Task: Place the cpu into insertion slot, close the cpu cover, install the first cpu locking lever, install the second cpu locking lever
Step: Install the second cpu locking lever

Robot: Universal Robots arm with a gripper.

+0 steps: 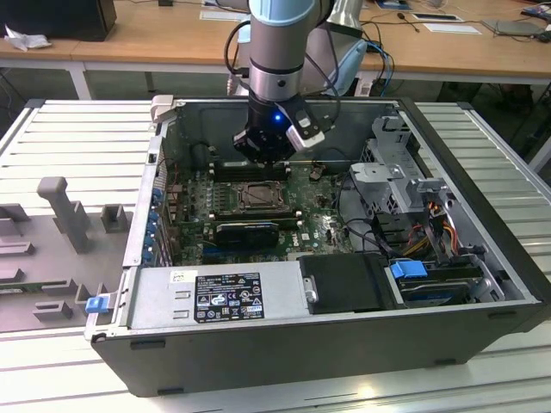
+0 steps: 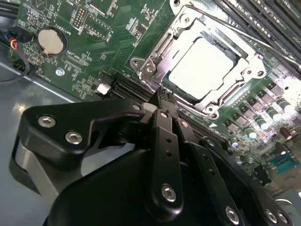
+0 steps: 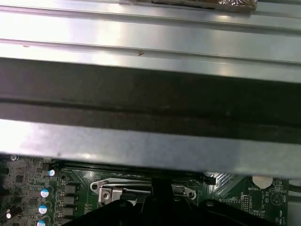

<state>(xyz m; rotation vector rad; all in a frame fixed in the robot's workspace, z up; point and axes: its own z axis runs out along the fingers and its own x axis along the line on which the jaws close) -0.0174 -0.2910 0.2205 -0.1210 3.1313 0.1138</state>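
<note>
The end effector (image 2: 163, 96) has its two black fingers (image 2: 165, 141) pressed together to a narrow tip, with nothing held between them. In the second wrist view that tip hovers just beside the near edge of the insertion slot (image 2: 157, 49), apart from the board. The cpu (image 2: 203, 66) lies flat inside the slot, its pale face up, and the cpu cover (image 2: 244, 59) frames it as a silvery plate with screws at the corners. Whether the thin locking levers beside the frame are latched I cannot tell. At about ten o'clock from the slot in that view sits a round coin battery (image 2: 50, 41) on the green motherboard (image 2: 94, 70).

In the exterior view the end effector (image 1: 263, 157) hangs at twelve o'clock from the socket (image 1: 256, 197), inside the open computer case (image 1: 258, 340), which rests on a ribbed metal worktop (image 1: 77, 138). The robot arm (image 1: 280, 60) comes down from above.
</note>
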